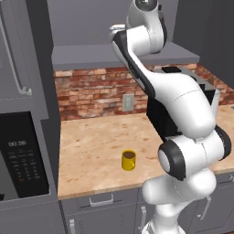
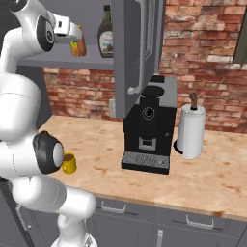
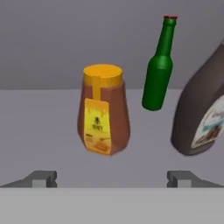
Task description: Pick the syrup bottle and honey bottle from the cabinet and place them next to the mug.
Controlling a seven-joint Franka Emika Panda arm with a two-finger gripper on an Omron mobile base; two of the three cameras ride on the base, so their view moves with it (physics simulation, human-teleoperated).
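The honey bottle [image 3: 104, 111], squat and amber with an orange cap and yellow label, stands on the grey shelf of the cabinet [image 3: 39, 118]. My gripper [image 3: 111, 179] is open just in front of it, and the bottle is centred between the two fingertips but still beyond them. At the right edge rises the dark syrup bottle [image 3: 201, 118] with its pale label. From the right base view the hand is raised to the shelf beside the honey bottle [image 2: 78, 47], with the syrup bottle [image 2: 105, 33] further right. Below, the yellow mug [image 1: 129, 160] sits on the counter.
A slim green glass bottle [image 3: 158, 70] stands behind, between the two bottles. The open cabinet door [image 2: 137, 48] hangs right of the shelf. A black coffee machine [image 2: 148, 130] and a paper towel roll [image 2: 190, 130] stand on the wooden counter [image 2: 212, 178]. A microwave [image 1: 20, 160] is at left.
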